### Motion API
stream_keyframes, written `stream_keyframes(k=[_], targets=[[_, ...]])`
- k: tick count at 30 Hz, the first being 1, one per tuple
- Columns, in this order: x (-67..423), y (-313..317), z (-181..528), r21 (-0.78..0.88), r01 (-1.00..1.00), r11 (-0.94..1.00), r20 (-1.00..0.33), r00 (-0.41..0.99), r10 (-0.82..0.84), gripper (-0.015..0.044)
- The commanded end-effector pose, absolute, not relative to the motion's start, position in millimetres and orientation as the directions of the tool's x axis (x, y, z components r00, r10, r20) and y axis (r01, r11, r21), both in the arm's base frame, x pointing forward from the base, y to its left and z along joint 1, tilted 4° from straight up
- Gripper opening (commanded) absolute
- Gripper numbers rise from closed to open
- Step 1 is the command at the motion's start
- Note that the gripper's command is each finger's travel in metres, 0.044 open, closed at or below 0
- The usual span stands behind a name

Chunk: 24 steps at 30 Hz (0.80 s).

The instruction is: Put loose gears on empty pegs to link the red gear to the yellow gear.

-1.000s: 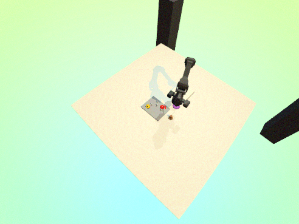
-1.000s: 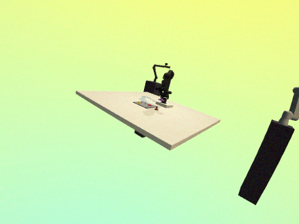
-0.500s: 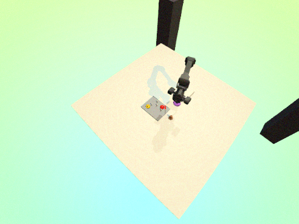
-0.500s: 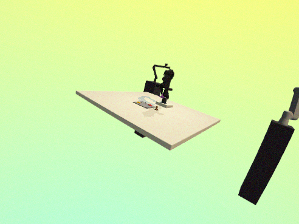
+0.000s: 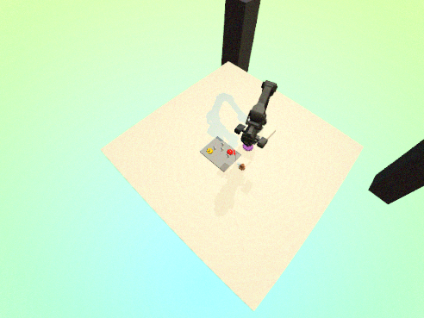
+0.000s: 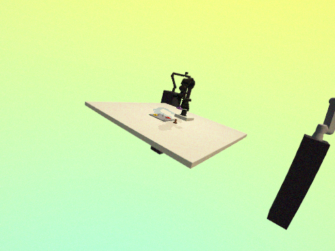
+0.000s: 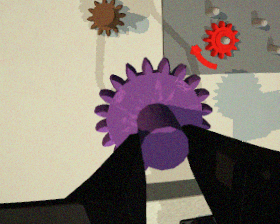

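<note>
My gripper (image 7: 160, 138) (image 5: 248, 141) is shut on the knob of a large purple gear (image 7: 135, 95) (image 5: 247, 147) (image 6: 179, 108) and holds it above the table, beside the board. The grey board (image 7: 182, 20) (image 5: 217, 160) carries a red gear (image 7: 215, 41) (image 5: 230, 152) (image 6: 167, 118) and a yellow gear (image 5: 209, 151) (image 6: 156, 114). Empty pegs, such as one peg (image 7: 215, 11) and another peg (image 7: 259, 22), show near the red gear. A small brown gear (image 7: 105, 16) (image 5: 241, 166) (image 6: 176, 121) stands on the table just off the board. The yellow gear's stripe is too small to make out.
A red arrow (image 7: 201, 58) is marked beside the red gear. The pale table (image 5: 267, 237) (image 6: 204, 143) extends around the board. Dark pillars (image 5: 237, 30) (image 5: 401, 172) stand beyond the table's edges. The arm reaches over the table from the back in the top view.
</note>
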<state>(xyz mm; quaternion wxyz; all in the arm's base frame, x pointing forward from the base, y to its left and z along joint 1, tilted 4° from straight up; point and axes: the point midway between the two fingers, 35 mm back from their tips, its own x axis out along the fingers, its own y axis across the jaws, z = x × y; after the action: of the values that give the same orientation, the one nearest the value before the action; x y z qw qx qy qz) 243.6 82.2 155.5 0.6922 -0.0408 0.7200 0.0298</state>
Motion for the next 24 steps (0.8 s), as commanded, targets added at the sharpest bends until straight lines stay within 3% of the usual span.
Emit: stream_keyframes(k=[1, 24], targets=[[249.7, 74.8, 151.4, -0.017, -0.103, 0.995, -0.999, -0.034, -0.020, 0.0000], [274.2, 30.8, 127.1, -0.026, -0.083, 0.996, -0.999, -0.035, -0.029, 0.0000]])
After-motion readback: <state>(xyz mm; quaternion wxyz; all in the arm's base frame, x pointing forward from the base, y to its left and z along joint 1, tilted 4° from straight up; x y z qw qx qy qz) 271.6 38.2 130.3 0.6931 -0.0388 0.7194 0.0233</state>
